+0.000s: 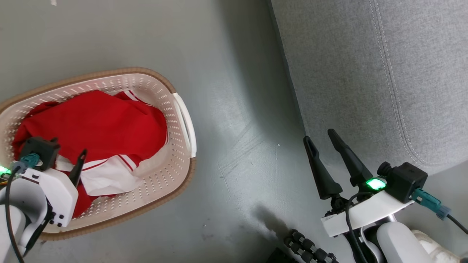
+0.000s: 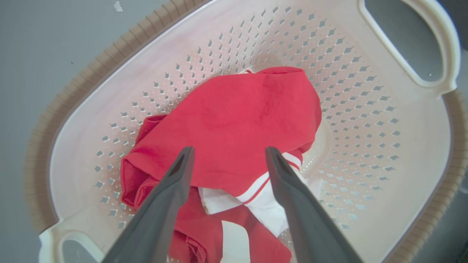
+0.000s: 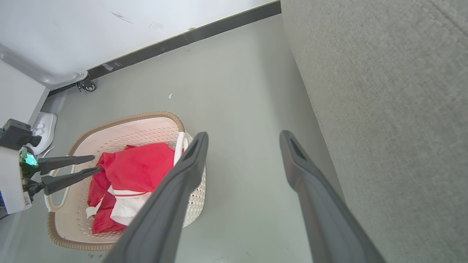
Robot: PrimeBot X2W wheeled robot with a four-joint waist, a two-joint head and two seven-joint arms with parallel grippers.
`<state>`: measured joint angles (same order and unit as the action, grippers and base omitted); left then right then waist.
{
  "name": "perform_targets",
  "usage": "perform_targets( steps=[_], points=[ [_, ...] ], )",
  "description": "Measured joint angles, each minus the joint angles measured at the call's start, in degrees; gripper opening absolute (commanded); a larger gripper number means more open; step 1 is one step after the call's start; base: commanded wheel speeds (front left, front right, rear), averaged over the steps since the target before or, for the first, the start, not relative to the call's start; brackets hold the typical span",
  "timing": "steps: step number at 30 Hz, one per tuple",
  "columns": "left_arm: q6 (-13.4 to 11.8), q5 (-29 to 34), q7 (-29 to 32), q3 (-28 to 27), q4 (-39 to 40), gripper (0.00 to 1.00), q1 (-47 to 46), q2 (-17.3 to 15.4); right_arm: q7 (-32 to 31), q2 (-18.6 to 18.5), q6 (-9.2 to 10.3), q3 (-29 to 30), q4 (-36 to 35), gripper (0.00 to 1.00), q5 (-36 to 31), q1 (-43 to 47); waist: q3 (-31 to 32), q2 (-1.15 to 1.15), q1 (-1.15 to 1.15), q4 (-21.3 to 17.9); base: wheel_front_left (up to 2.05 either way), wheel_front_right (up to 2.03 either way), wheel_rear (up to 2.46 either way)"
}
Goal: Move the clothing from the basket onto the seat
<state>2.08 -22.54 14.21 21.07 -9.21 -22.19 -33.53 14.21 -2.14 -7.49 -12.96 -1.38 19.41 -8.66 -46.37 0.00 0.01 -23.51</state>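
Clothing (image 2: 234, 120), a crumpled heap of bright red soft-fabric jerseys and shorts with white stripe trim, is lying in the bottom of the cream-white perforated plastic laundry basket (image 1: 172, 171) with the brown woven-look rim. I'm seeing none of it on the seat. I'm holding the left gripper (image 2: 229, 149) over the heap with its two long dark fingers spread wide and nothing between them. I can't tell if the tips are touching cloth yet.

The right gripper (image 1: 319, 135) is hanging well apart from the basket, just beside the front of the large grey fabric-upholstered seat (image 1: 365, 73) with stitched seams. It is equally wide open and gripping nothing.

Risks from here, as I'm judging them:
- The clothing is limp and layered, so closing on a thin top fold could let it slide out mid-lift.
- Going too deep could jam the fingertips into the hard plastic bottom.
- Grabbing several tangled pieces at once could drag the light basket along the smooth grey floor (image 1: 237, 109).
- Loose fabric could be catching on the diamond perforations or the white side handle (image 1: 184, 120).
- A trailing end could drop on the floor in the gap between basket and seat.

Materials: the cloth is matte and wrinkling, the basket is rigid, glossy and rounded, and the seat is coarse-woven with rounded edges.
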Motion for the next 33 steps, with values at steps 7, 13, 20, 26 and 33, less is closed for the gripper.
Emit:
perform_targets(
  steps=[7, 13, 20, 26, 33],
  points=[
    [-0.9, 0.6, 1.4, -0.6, 0.2, 1.0, -0.1, -1.3, 0.0, 0.0, 0.0, -0.8, -0.3, 1.0, 0.8, 0.0, -1.1, 0.0, 0.0, -1.1, 0.0, 0.0, 0.0],
    [-1.6, 1.6, 2.9, -0.9, 0.5, 1.0, -0.1, -3.0, 0.0, 0.1, 0.0, -1.3, -0.5, 1.0, 1.7, 0.0, -2.1, 0.0, 0.0, -2.1, 0.0, 0.0, 0.0],
    [-3.0, 5.3, 4.0, -0.1, 0.9, 1.0, -0.1, -5.2, 0.0, 0.1, 0.0, -2.4, -0.6, 1.0, 3.1, 0.0, -2.6, 0.0, 0.0, -3.1, 0.0, 0.0, 0.0],
    [-3.5, 7.7, 5.0, 0.8, 1.4, 1.0, -0.1, -6.3, 0.0, 0.2, 0.0, -2.8, -0.7, 1.0, 4.0, 0.0, -2.7, 0.0, 0.0, -3.8, 0.0, 0.0, 0.0],
    [-4.0, 9.3, 6.7, 2.0, 1.4, 1.0, -0.1, -6.9, 0.0, 0.2, 0.0, -3.0, -0.7, 1.0, 4.8, 0.0, -3.0, 0.0, 0.0, -4.5, 0.0, 0.0, 0.0]
  ],
)
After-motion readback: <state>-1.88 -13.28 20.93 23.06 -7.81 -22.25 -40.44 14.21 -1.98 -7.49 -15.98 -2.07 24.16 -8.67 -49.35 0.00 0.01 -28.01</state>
